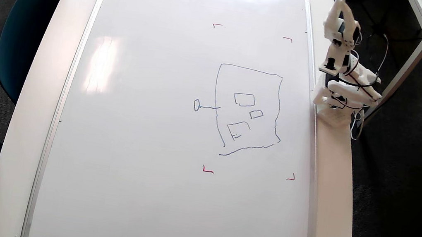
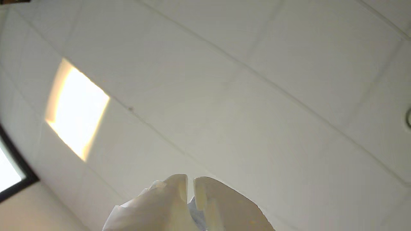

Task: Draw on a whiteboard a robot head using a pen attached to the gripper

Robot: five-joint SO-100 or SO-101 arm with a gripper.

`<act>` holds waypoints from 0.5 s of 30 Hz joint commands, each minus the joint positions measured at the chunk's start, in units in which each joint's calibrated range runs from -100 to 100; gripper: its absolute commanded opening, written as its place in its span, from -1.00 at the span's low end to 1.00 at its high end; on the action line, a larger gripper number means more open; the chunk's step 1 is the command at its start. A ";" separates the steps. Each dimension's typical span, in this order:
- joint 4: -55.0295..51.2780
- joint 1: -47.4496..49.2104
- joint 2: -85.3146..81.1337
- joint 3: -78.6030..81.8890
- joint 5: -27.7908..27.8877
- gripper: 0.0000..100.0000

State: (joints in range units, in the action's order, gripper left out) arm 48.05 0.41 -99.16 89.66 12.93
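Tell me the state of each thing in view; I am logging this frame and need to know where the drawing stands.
whiteboard: flat on the table, drawn on.
robot head: blue outline drawn, three small rectangles inside, antenna stub to its left in the overhead view.
gripper: lifted off the board, pointing at the ceiling, jaws nearly together.
pen: not clearly visible in either view.
red corner marks: four, around the drawing.
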 commanded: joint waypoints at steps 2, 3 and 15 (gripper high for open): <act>20.58 5.94 -0.84 3.26 0.35 -0.98; 23.02 7.26 -0.84 3.62 0.35 -0.98; 48.99 6.31 -0.84 9.89 -0.03 -0.98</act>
State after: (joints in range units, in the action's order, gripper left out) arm 94.87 6.96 -99.16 99.18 12.88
